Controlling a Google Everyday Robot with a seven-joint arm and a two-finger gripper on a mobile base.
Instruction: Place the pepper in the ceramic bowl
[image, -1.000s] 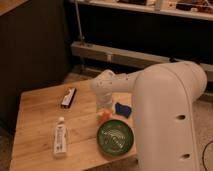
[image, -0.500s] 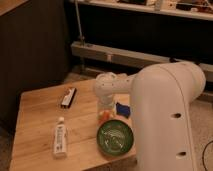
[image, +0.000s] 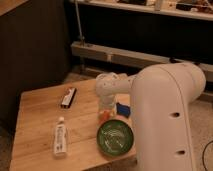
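Note:
The dark green ceramic bowl (image: 115, 138) with pale rings inside sits on the wooden table (image: 40, 120) near its front right edge. The small orange-red pepper (image: 103, 118) lies just beyond the bowl's far left rim. My gripper (image: 104, 111) hangs from the white arm right above the pepper, at or touching its top. The gripper's lower end covers part of the pepper.
A blue rectangular object (image: 123, 109) lies right of the gripper. A black flat item (image: 68, 97) lies at the table's back. A white tube (image: 60, 136) lies front left. My large white arm body (image: 165, 120) covers the table's right side.
The gripper has sunk a little toward the pepper. The pepper, the bowl and the other items have not moved.

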